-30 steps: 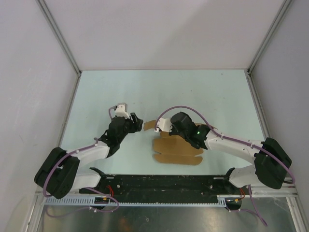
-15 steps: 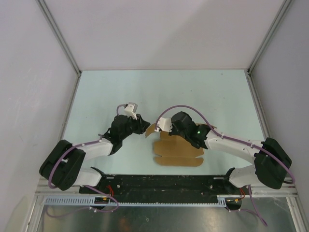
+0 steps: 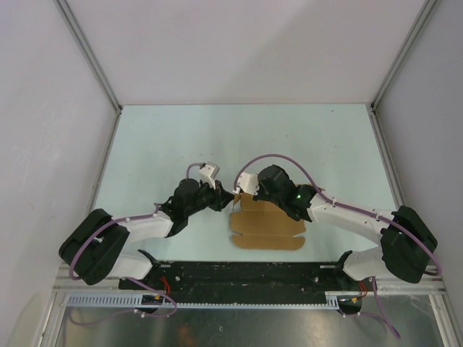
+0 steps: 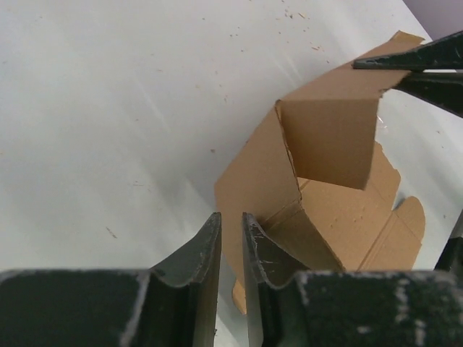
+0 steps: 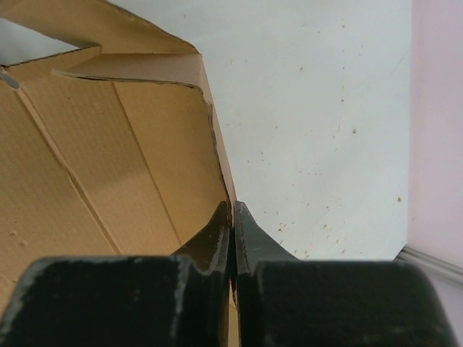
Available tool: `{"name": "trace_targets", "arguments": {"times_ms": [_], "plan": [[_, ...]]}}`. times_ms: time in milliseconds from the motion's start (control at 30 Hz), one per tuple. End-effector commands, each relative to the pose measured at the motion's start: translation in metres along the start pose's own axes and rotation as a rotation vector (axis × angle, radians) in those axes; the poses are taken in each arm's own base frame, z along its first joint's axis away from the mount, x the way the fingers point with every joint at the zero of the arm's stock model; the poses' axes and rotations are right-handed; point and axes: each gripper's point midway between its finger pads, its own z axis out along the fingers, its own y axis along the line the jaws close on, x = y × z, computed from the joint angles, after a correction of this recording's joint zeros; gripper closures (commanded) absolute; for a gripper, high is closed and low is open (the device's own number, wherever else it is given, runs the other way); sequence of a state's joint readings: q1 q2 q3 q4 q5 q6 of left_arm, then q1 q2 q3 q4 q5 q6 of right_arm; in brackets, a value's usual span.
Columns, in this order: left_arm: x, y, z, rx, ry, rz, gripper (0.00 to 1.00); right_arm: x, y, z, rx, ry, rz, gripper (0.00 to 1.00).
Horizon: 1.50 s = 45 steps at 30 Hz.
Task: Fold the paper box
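Note:
The paper box [image 3: 268, 228] is a brown die-cut cardboard sheet lying near the front middle of the table, with its left part lifted. My right gripper [image 3: 243, 192] is shut on the edge of a raised flap; in the right wrist view the fingers [image 5: 233, 206] pinch the cardboard [image 5: 108, 144] edge. My left gripper [image 3: 226, 196] is just left of the raised part, close to the right gripper. In the left wrist view its jaws [image 4: 230, 217] stand nearly shut with a thin gap and nothing between them, right before the upright flaps [image 4: 325, 137].
The pale green table [image 3: 239, 137] is walled by white panels at the back and both sides. A black rail [image 3: 239, 275] with the arm bases runs along the near edge. The right gripper's fingers [image 4: 427, 69] show at the top right of the left wrist view.
My left gripper has moved right and nearer, up to the box's raised left part. My right gripper has kept its hold without moving.

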State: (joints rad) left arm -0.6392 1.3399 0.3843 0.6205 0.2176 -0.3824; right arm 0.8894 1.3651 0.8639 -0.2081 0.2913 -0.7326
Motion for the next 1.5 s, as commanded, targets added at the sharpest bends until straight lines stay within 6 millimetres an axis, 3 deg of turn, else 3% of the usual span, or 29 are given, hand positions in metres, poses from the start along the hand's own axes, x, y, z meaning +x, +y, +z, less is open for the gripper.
{"name": "trace_targets", "arguments": {"times_ms": [0,433,733,967,1233,1467], "plan": [[-0.001,-0.016,0.001,0.067,-0.014,0.046,0.78,-0.004,0.005,0.003,-0.017,-0.028,0.058,0.97],[0.017,-0.027,-0.002,0.13,0.036,0.112,0.83,-0.004,0.008,0.003,-0.029,-0.026,0.067,0.96],[0.023,-0.037,-0.001,0.172,0.048,0.183,0.82,0.001,0.016,0.002,-0.05,-0.002,0.056,0.97],[0.033,-0.047,-0.005,0.211,0.047,0.232,0.69,0.001,0.02,0.0,-0.061,0.001,0.053,0.96],[0.035,-0.045,0.001,0.2,0.043,0.272,0.4,0.002,0.025,0.002,-0.078,0.007,0.053,0.97],[0.027,-0.037,0.005,0.149,-0.001,0.325,0.31,0.004,0.029,0.004,-0.094,0.014,0.055,0.97]]}}
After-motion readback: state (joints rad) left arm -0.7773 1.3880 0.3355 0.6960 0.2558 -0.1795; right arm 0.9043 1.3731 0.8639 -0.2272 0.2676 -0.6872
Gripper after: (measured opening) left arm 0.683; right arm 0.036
